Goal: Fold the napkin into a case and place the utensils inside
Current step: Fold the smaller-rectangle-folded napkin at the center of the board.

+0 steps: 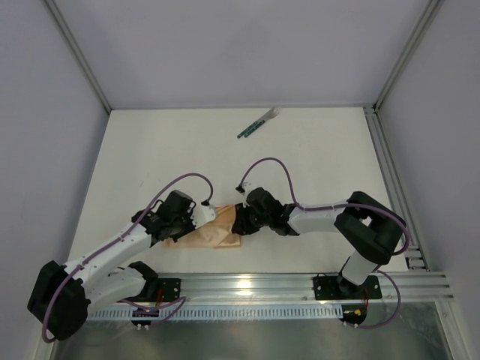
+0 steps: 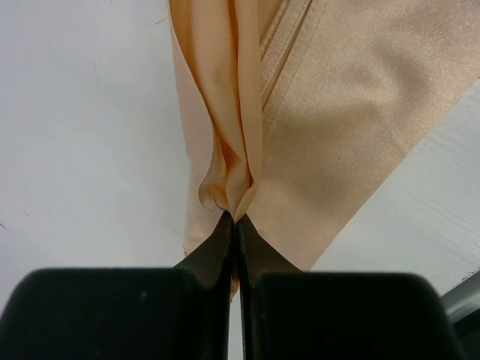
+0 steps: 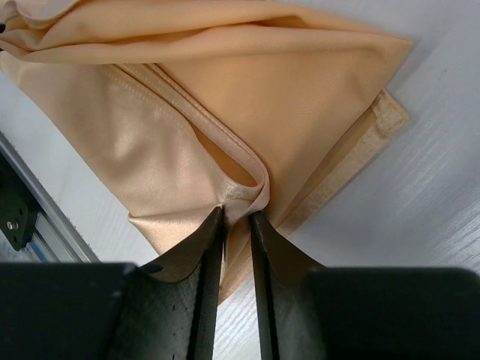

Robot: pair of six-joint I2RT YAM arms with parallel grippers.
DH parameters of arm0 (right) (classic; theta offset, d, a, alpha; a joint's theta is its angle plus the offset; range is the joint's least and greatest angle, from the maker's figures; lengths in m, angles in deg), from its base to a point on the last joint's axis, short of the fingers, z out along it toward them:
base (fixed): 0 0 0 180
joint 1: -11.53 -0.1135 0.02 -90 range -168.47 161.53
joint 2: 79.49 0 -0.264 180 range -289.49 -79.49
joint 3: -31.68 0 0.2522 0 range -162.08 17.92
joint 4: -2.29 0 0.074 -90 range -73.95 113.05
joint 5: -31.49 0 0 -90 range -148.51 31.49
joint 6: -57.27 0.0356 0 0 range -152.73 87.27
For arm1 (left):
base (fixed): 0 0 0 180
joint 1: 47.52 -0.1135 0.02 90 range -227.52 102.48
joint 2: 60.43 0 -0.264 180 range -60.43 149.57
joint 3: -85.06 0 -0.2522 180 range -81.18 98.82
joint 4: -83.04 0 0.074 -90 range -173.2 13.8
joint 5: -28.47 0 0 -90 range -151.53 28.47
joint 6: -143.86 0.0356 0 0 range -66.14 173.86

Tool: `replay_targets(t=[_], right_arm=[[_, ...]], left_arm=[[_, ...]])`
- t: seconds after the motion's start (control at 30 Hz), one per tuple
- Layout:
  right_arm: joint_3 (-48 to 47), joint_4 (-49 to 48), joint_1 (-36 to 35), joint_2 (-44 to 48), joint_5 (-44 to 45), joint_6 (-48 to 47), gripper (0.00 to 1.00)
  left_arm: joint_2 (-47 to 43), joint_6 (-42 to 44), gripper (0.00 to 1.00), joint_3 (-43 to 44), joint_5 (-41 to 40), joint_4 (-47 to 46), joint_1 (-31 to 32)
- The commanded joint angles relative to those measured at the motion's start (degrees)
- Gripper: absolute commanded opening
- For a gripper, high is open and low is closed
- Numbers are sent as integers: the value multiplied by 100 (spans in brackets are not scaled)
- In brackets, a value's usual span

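Slippage is the risk: the left fingers [image 2: 214, 251], pressed together on a bunched ridge of the napkin [image 1: 217, 234], and the right fingers [image 3: 201, 259], pinching its folded hem, could tug the loose layers apart on the near tabletop [image 1: 322, 157]. No finished case shows yet; the utensils [image 1: 259, 124] lie far off, outside the cloth.

Peach napkin [image 1: 217, 236] bunched, near-ctr; green-handled utensils [image 1: 259, 124] far back.

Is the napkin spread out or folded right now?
Folded: the napkin lies as a small bunched bundle, stacked layers and hems showing in both wrist views.
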Motion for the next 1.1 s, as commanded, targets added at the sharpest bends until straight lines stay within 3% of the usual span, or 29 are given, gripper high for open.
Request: replay_targets(t=[0.0,0.17,0.2,0.3,0.57,0.77,1.07], right_arm=[[-126,1,-16,-119,147,158,25],[-152,45,-16,-172,243,202,24],[-143,80,-7,-146,296,228,15],[-47,255,28,21,533,307,4],[-3,502,177,22,789,316,4],[-195,562,599,-128,692,168,4],[-636,643,714,-497,543,61,4]], left_arm=[[-124,-93,0,259,219,228,-24],[-124,-84,0,303,246,334,-16],[-133,-84,0,312,246,343,-16],[-151,-93,0,365,246,395,-16],[148,-243,0,1041,913,1097,19],[174,91,0,927,747,1432,239],[718,-101,0,1138,97,1477,1565]])
